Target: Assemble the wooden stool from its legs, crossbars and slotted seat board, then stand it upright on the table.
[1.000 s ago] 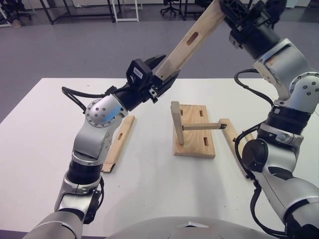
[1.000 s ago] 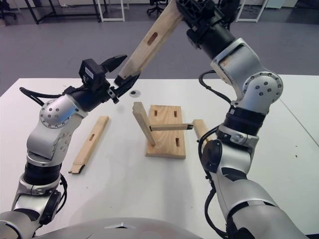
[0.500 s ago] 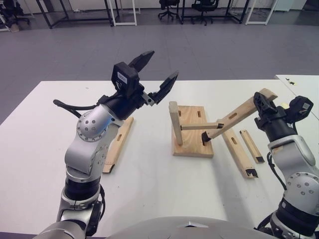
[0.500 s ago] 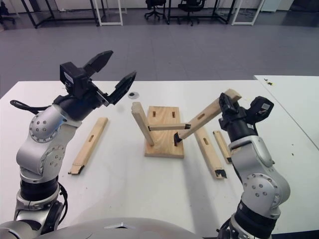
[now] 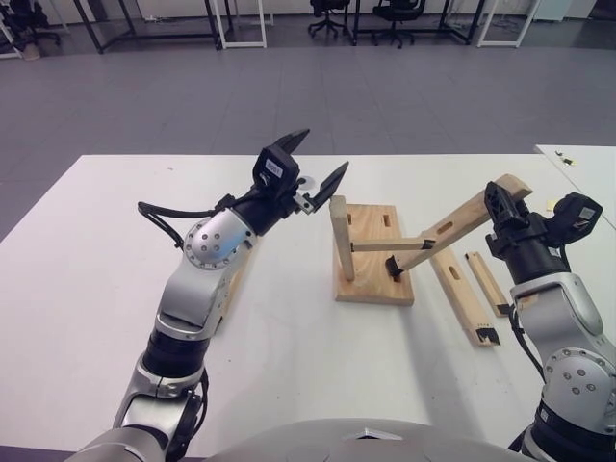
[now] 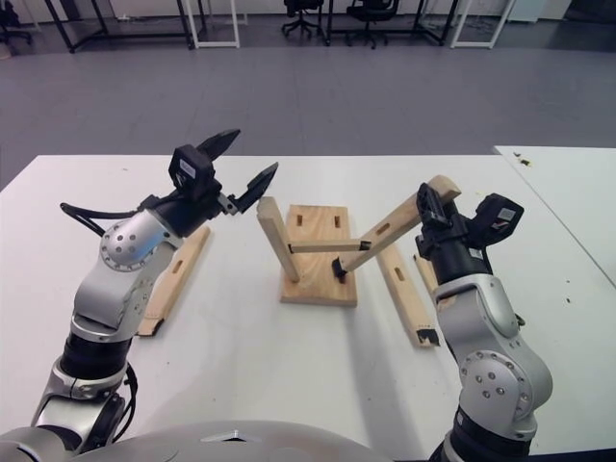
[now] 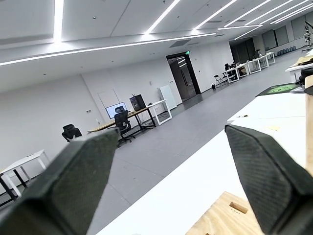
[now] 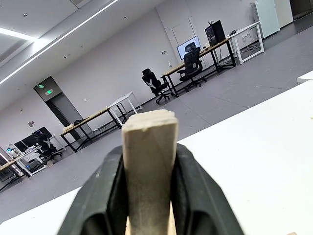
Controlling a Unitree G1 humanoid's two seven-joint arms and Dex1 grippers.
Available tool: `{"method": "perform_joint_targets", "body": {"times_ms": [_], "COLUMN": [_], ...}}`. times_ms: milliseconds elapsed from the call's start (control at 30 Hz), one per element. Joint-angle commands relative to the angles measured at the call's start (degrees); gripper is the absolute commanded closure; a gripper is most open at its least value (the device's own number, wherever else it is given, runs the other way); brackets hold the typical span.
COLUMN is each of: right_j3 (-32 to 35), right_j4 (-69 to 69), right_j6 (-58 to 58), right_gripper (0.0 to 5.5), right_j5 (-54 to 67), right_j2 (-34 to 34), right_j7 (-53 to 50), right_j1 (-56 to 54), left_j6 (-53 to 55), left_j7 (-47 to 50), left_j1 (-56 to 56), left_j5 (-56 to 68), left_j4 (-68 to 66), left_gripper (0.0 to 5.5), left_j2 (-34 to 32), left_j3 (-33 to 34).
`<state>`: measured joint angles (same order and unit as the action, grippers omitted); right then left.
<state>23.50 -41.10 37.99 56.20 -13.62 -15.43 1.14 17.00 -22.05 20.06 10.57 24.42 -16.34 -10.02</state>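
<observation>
Four legs, two crossbars and one seat board lie on the white bench [image 5: 87,250]. Nearest, one leg [image 5: 460,296] lies flat towards the bench's right edge, with a loose crossbar [image 5: 484,279] just beside it on the outer side. A second leg [image 6: 157,306] lies flat on the left half, partly under the left arm. At mid-bench the seat board [image 5: 377,277] lies flat, with a third leg [image 5: 341,236] standing upright in it and the other crossbar [image 5: 385,244] sticking out sideways from that leg. The right end effector [image 5: 502,204] is clamped on the top end of the fourth leg [image 5: 452,223], which slants down to the board's right edge, near the fitted crossbar's free end. Farthest, the left end effector [image 5: 323,150] hangs with fingers spread wide, above the bench beside the upright leg. A second ago both arms had the fourth leg high in the air; since then the right arm has lowered it to the board.
</observation>
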Motion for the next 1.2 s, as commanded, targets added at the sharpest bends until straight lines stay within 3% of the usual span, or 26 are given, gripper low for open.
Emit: {"method": "perform_joint_targets", "body": {"times_ms": [33, 333, 633, 900, 1200], "right_j3": [-0.08, -0.85, -11.80, -11.84, -16.21], "right_j4": [-1.16, -4.12, -6.98, -4.69, -0.23], "right_j6": [1.50, 0.67, 1.09, 5.64, 1.73], "right_gripper": [4.50, 4.50, 4.50, 4.50, 4.50], "right_j5": [1.54, 0.72, -13.76, -20.78, -25.82], "right_j2": [-1.13, -3.14, -2.40, 1.67, -0.23], "right_j7": [-1.93, -4.43, -5.01, -12.92, -2.66], "right_j1": [0.92, 1.76, 8.78, 10.04, 12.81], "left_j6": [1.04, -0.14, -0.96, 2.11, 5.13], "left_j7": [0.17, 0.85, 0.98, 2.28, 1.11], "left_j1": [-1.34, -0.39, 0.78, 1.12, 5.86], "left_j5": [-1.67, -2.06, -2.39, -1.05, -0.36], "left_j4": [-1.67, -3.20, -4.52, -1.00, -1.48], "left_gripper": [1.52, 1.52, 1.52, 1.52, 1.52], "left_j2": [-0.05, 0.69, 1.81, 4.49, 5.06], "left_j3": [-0.68, -0.47, -1.08, -0.61, -0.18]}}
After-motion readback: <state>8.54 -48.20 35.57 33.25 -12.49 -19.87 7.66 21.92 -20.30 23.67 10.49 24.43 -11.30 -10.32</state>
